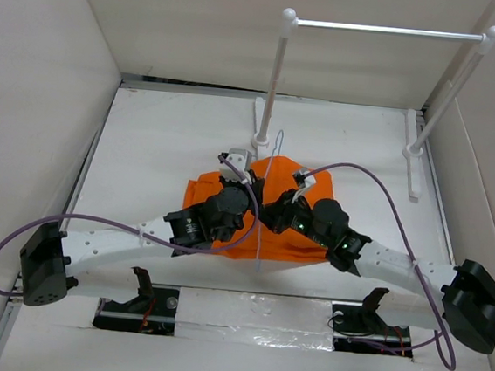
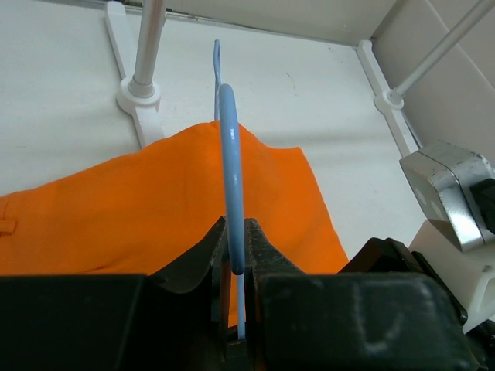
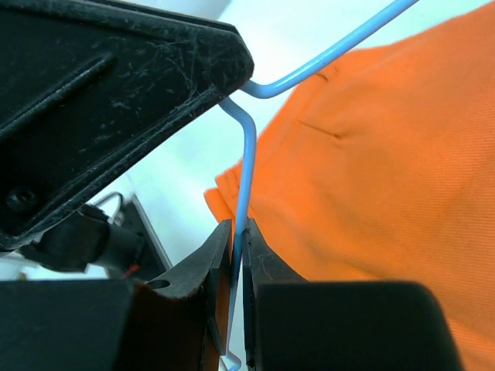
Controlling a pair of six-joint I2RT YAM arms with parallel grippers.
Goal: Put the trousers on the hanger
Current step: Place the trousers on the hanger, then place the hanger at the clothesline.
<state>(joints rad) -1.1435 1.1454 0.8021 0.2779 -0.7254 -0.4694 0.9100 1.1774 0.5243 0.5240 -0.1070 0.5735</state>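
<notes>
The orange trousers (image 1: 290, 247) lie bunched on the table between my two arms. The thin pale blue hanger (image 1: 260, 244) stands edge-on over them, its hook pointing up. My left gripper (image 1: 254, 195) is shut on the hanger; in the left wrist view the jaws (image 2: 234, 241) clamp the blue hanger (image 2: 230, 178) above the trousers (image 2: 116, 209). My right gripper (image 1: 271, 212) is also shut on the hanger; in the right wrist view the jaws (image 3: 238, 232) pinch its wire (image 3: 248, 170) beside the trousers (image 3: 387, 170). The middle of the trousers is hidden under both grippers.
A white two-post rack with a silver crossbar (image 1: 385, 29) stands at the back, its feet on the table behind the trousers; one foot shows in the left wrist view (image 2: 139, 94). White walls close in the table on three sides.
</notes>
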